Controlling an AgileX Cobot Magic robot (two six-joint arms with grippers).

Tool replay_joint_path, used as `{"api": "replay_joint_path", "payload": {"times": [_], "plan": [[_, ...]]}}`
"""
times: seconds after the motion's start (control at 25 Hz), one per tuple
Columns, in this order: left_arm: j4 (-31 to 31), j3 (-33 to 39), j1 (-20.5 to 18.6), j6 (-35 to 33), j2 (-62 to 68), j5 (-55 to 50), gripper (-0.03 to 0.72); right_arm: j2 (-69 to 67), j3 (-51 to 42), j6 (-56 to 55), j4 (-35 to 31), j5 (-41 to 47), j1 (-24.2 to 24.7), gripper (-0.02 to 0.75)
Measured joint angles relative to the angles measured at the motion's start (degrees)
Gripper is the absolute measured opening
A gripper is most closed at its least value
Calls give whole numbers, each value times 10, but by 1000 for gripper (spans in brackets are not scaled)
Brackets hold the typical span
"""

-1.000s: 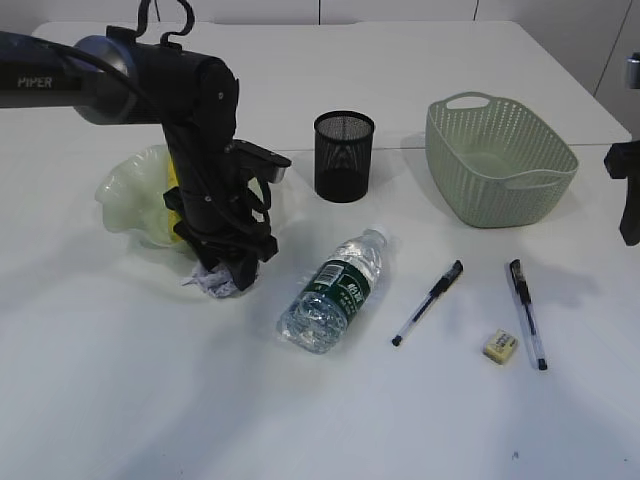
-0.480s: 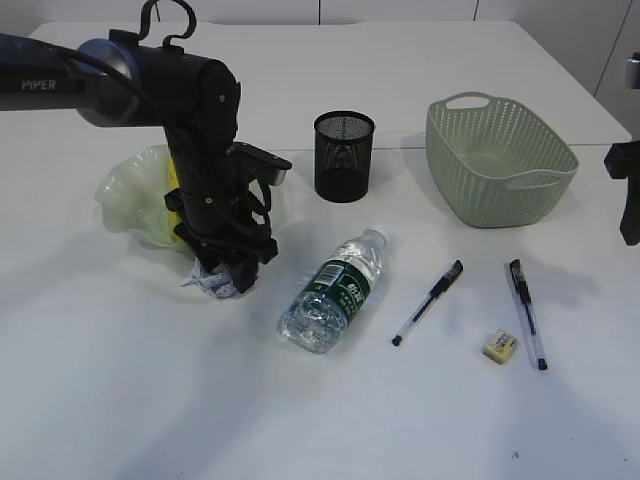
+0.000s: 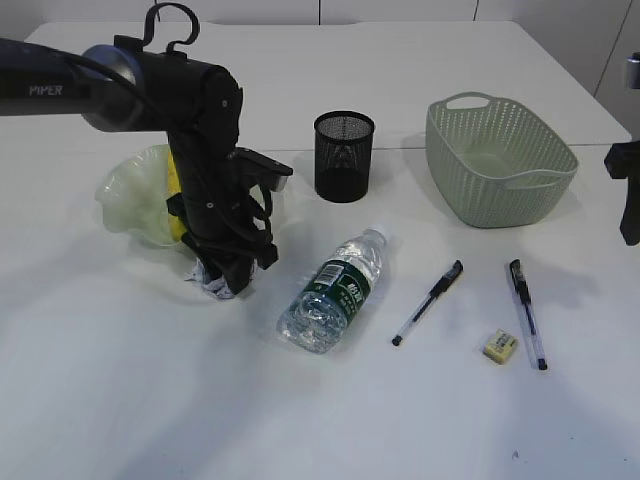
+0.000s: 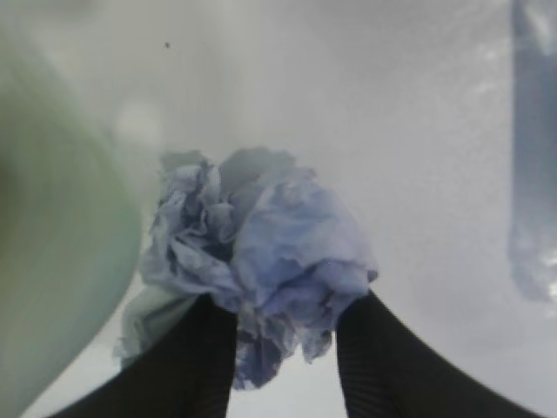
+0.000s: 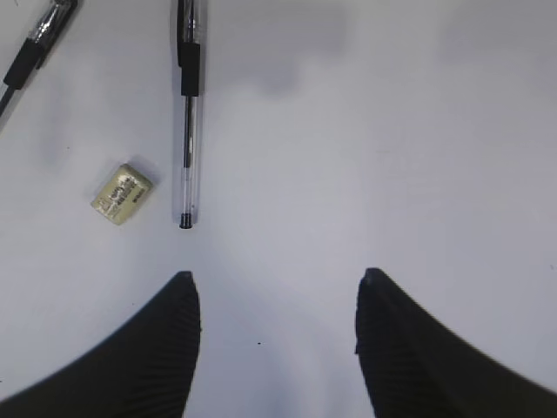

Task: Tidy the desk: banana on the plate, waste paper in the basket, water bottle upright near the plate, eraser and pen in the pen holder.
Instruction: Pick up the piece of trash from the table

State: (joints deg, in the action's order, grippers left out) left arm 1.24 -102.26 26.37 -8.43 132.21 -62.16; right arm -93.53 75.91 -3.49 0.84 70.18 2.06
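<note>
Left hand (image 4: 283,348) closing on crumpled bluish-white waste paper (image 4: 261,261), which rests on the white counter (image 3: 150,400) beside the ruffled pale-green plate (image 3: 125,195). Right hand (image 5: 274,340) open, empty above the counter.

White table (image 3: 120,400): plate (image 3: 125,190), paper (image 3: 215,285), bottle (image 3: 335,292), pens (image 3: 428,300), eraser (image 3: 499,346), holder (image 3: 343,155), basket (image 3: 498,160).

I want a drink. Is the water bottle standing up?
No, the water bottle is tipped over, lying on its side on the table.

A crumpled ball of waste paper (image 4: 261,261) sits between the two dark fingers (image 4: 196,366). The green plate (image 4: 52,261), blurred, lies just left of the jaws.
</note>
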Motion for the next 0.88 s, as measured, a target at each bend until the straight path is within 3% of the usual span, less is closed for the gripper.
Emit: {"api": "replay_joint_path", "payload": {"times": [0.36, 0.56, 0.88], "plan": [[3, -6, 0, -1, 9, -6, 192, 0, 0, 0, 0, 0, 0, 428], [3, -7, 0, -7, 9, -12, 67, 0, 0, 0, 0, 0, 0, 428], [8, -7, 0, -10, 9, -21, 48, 0, 0, 0, 1, 0, 0, 428]]}}
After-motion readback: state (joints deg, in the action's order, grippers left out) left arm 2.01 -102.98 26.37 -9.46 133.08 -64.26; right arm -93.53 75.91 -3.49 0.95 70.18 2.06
